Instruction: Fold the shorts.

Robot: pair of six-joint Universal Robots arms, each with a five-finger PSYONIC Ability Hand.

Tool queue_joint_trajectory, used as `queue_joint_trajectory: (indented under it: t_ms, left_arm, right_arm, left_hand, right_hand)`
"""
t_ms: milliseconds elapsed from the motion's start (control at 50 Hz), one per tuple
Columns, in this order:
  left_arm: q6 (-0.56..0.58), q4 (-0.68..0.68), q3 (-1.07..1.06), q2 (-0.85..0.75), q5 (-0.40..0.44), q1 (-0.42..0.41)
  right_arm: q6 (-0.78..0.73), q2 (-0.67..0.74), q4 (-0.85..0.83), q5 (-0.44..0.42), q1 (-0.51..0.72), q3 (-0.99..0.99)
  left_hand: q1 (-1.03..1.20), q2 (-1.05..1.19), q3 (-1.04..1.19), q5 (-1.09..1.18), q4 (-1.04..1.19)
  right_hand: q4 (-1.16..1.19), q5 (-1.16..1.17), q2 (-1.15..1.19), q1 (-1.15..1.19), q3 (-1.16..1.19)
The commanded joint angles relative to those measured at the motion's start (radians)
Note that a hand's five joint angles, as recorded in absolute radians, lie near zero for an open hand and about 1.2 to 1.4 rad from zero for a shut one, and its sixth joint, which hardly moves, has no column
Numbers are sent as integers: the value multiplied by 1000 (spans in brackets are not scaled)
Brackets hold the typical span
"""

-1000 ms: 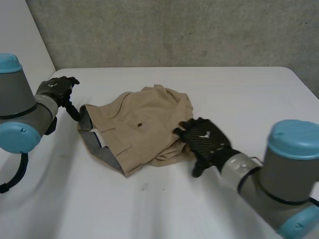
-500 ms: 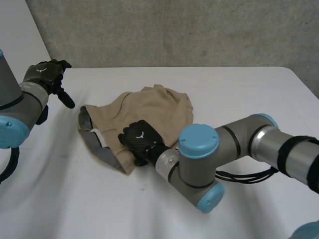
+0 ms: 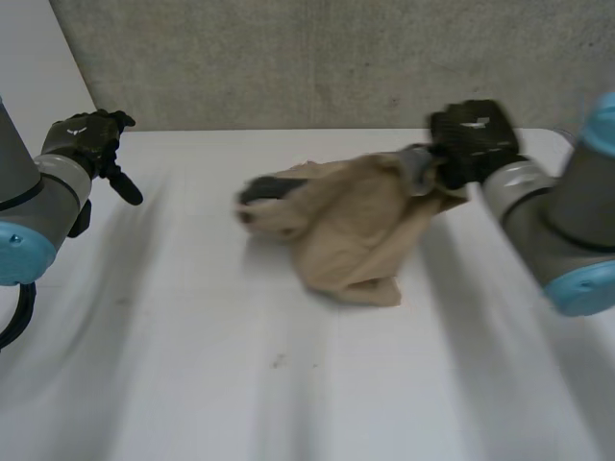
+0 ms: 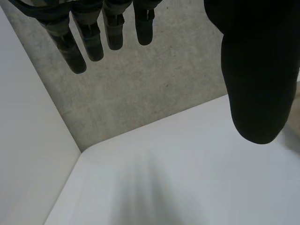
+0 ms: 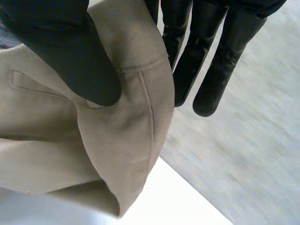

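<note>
— Where are the shorts (image 3: 351,230)?

— In the head view they sit a little past the middle of the white table (image 3: 288,384), toward one o'clock. The tan cloth is bunched, and one edge is held up at its two o'clock end. From there it sags down toward six o'clock, and its lowest fold looks to reach the tabletop. A strip of dark grey lining shows at its nine o'clock end.

— What has hold of that raised edge?

— The right hand (image 3: 471,139). Its wrist view shows the thumb (image 5: 70,56) pressing a seamed edge of the cloth against the fingers (image 5: 211,70), so it is a pinch. The fingers run nearly straight behind the fabric. The rest of the cloth hangs below the thumb in loose folds.

— And the other one?

— The left hand (image 3: 88,142) is at about ten o'clock, over the table's edge and well apart from the shorts. Its wrist view shows the fingers (image 4: 93,33) relaxed and nearly straight, with the thumb spread away from them and nothing in between. Beyond them are a table corner and the grey concrete wall (image 3: 288,58).
</note>
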Motion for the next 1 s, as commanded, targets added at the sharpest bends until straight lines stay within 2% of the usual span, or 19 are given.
queue_joint_trajectory:
  t_ms: [20, 40, 60, 140, 160, 240, 320, 420, 520, 620, 700, 800, 860, 900, 980, 1000]
  left_arm:
    - [0, 0, -24, 18, 5, -9]
    - [0, 0, -26, 19, 5, -9]
    - [1, 0, -29, 19, 7, -11]
    - [3, 0, -34, 19, 7, -37]
    - [5, 0, -37, 19, 7, -43]
    - [9, 2, -46, 18, 8, -75]
    - [9, 3, -58, 16, 7, -106]
    - [11, 8, -66, 16, 5, -136]
    - [11, 25, -75, 18, 5, -147]
    - [11, 32, -80, 19, 5, -146]
    - [11, 32, -80, 19, 5, -144]
    - [11, 32, -80, 19, 5, -143]
    - [11, 32, -78, 19, 5, -143]
    - [11, 32, -78, 19, 5, -141]
    - [11, 32, -78, 19, 5, -141]
    - [11, 32, -78, 19, 5, -141]
  right_arm:
    - [-15, -9, 3, -1, -218, 108]
    - [-16, -9, 3, 2, -234, 116]
    - [-18, -9, 7, 5, -258, 128]
    - [-28, -10, 16, 11, -312, 141]
    - [-35, -12, 22, 12, -317, 144]
    - [-58, -44, 66, 7, -323, 157]
    - [-68, -139, 108, -10, -301, 184]
    - [-58, -207, 140, -42, -193, 199]
    - [-61, -204, 192, -44, -70, 210]
    - [-70, -129, 189, -42, 28, 211]
    - [-81, -32, 166, -19, 33, 179]
    - [-179, 88, 152, 97, 35, 108]
    - [-261, 125, 148, 153, 33, 92]
    - [-289, 140, 140, 159, 33, 82]
    - [-348, 197, 111, 153, 31, 53]
    - [-355, 203, 111, 150, 31, 40]
  left_hand:
    - [8, -6, -16, -22, -5]
    - [5, -9, -18, -25, -8]
    - [5, -9, -18, -25, -8]
    - [8, -6, -16, -22, -5]
    - [8, -6, -16, -22, -5]
    - [5, -9, -18, -25, -8]
    - [5, -9, -18, -25, -8]
    - [5, -9, -18, -25, -8]
    - [5, -9, -18, -25, -8]
    - [8, -6, -16, -22, -5]
    - [8, -6, -16, -22, -5]
    - [5, -9, -18, -25, -8]
    - [5, -9, -18, -25, -8]
    - [5, -9, -18, -25, -8]
    - [5, -9, -18, -25, -8]
    - [5, -9, -18, -25, -8]
  right_hand:
    - [209, 258, 220, 440, 223]
    - [209, 258, 220, 440, 223]
    - [42, 90, 52, 273, 56]
    - [-988, -939, -977, -757, -974]
    - [-1012, -964, -1002, -782, -999]
    - [-1012, -964, -1002, -782, -999]
    - [-1012, -964, -1002, -782, -999]
    - [-1012, -964, -1002, -782, -999]
    - [-1012, -964, -1002, -782, -999]
    - [-1002, -954, -992, -771, -988]
    - [-1002, -954, -992, -771, -988]
    - [-993, -945, -983, -762, -980]
    - [-905, -857, -895, -675, -892]
    - [-841, -793, -831, -610, -827]
    - [-524, -476, -514, -294, -511]
    - [-230, -182, -220, 1, -216]
